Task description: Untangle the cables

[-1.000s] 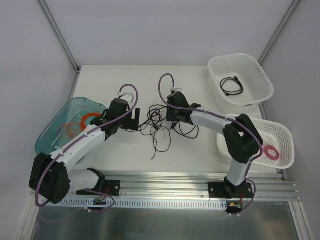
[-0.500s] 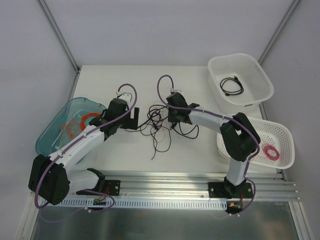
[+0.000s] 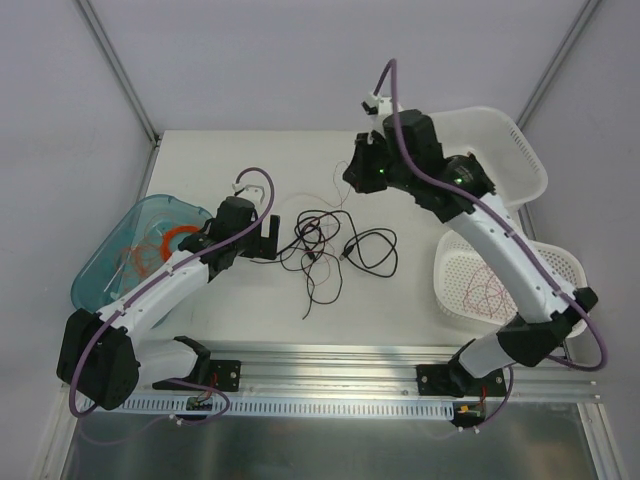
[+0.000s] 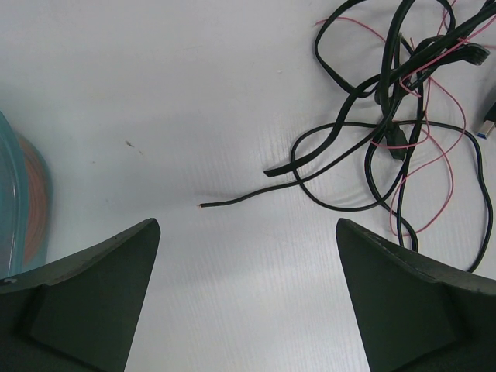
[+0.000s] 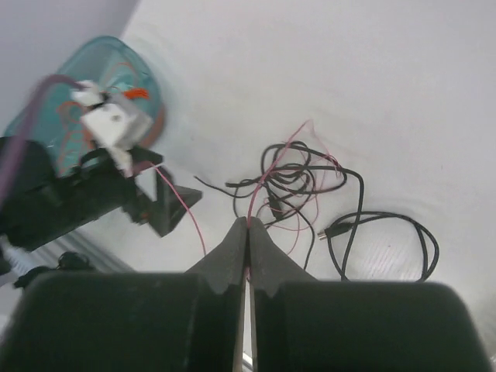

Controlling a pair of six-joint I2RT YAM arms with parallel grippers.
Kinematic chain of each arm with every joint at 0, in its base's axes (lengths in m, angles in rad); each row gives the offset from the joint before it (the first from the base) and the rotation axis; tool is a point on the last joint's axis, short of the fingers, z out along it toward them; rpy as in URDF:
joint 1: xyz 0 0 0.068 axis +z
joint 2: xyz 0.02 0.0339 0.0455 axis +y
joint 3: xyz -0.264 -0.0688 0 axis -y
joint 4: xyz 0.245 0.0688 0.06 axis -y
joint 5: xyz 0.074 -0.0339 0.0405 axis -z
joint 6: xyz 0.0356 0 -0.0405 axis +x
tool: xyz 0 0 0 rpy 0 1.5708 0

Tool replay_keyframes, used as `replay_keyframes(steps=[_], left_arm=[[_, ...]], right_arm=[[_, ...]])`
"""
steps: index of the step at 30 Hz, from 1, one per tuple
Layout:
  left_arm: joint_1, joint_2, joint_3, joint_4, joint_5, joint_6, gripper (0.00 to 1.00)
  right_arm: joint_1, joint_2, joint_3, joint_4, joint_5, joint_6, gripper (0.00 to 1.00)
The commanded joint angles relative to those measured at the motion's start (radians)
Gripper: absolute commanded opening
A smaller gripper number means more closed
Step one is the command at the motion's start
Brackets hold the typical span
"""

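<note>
While the right gripper (image 5: 247,223) pinches shut on one red strand of the cables (image 3: 325,245), high at upper centre of the top view, the left gripper (image 4: 248,298) gapes wide over bare table (image 4: 194,101). The tangle sprawls mid-table, upper right of the left fingers; a teal tray (image 4: 15,201) hugs the left edge.

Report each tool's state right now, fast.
Left tool: open, holding nothing.
Right tool: closed, pinching a thin red wire.
</note>
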Motion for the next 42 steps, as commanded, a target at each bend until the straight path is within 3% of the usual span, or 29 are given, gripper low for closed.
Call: replay_keyframes(steps=[1, 6, 13, 23, 27, 34, 42], left_arm=[[0.012, -0.015, 0.028, 0.002, -0.002, 0.003, 0.99], [0.013, -0.012, 0.028, 0.002, 0.001, 0.001, 0.99], [0.013, -0.015, 0.030, 0.002, -0.010, 0.003, 0.99], [0.013, -0.012, 0.028, 0.002, -0.010, 0.004, 0.99], [0.015, -0.015, 0.027, 0.003, -0.011, 0.004, 0.99], [0.015, -0.017, 0.024, 0.002, -0.018, 0.009, 0.99], [0.013, -0.011, 0.022, 0.002, -0.018, 0.010, 0.99]], right_arm=[[0.008, -0.081, 0.151, -0.167, -0.111, -0.086, 0.01], [0.006, -0.202, 0.213, -0.038, -0.206, -0.127, 0.01], [0.005, -0.444, 0.035, 0.175, -0.138, -0.158, 0.01], [0.005, -0.636, -0.284, 0.048, -0.032, -0.100, 0.01], [0.006, -0.669, -0.536, -0.001, -0.052, -0.023, 0.01], [0.006, -0.696, -0.973, 0.080, -0.099, 0.098, 0.01], [0.025, -0.489, -1.077, 0.119, -0.115, 0.082, 0.08]])
